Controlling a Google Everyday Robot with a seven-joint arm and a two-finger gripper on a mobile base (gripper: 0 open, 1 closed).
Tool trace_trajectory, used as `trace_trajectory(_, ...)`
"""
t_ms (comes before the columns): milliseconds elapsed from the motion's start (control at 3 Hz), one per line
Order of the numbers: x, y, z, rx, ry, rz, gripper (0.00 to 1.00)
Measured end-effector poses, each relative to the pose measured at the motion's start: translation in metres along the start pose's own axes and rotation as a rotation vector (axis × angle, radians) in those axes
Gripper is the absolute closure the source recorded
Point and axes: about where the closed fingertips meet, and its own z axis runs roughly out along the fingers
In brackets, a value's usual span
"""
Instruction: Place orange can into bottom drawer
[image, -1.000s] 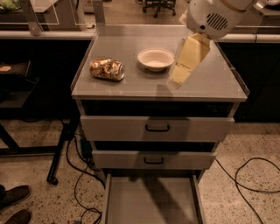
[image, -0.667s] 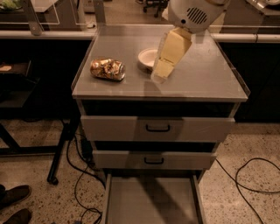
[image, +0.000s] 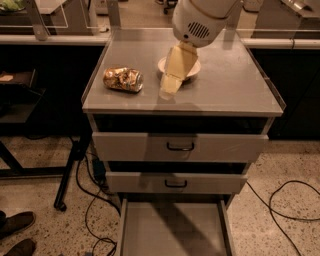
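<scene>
The orange can (image: 123, 79) lies on its side on the left part of the grey cabinet top (image: 235, 90). My gripper (image: 169, 88) hangs from the white arm above the middle of the top, to the right of the can and apart from it. It partly covers the cream round bowl (image: 191, 68) behind it. The bottom drawer (image: 175, 230) is pulled out at the foot of the cabinet, and its flat grey floor is bare.
The two upper drawers (image: 180, 147) with dark wire handles are shut. Black cables (image: 285, 200) lie on the speckled floor on both sides. A dark stand's leg (image: 67, 175) is at the left, and a pair of shoes (image: 15, 232) at the lower left corner.
The arm has swung left across the cabinet top, from right of the bowl to in front of it, closer to the can. The can and the drawers have not moved.
</scene>
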Motion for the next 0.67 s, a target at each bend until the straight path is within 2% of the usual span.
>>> trace_trajectory(333,-0.0188,-0.0252,0.0362,0.006,0.046,-0.026,0.00)
trace_trajectory(667,-0.0191,-0.0253,0.0363,0.006,0.045,-0.026,0.00)
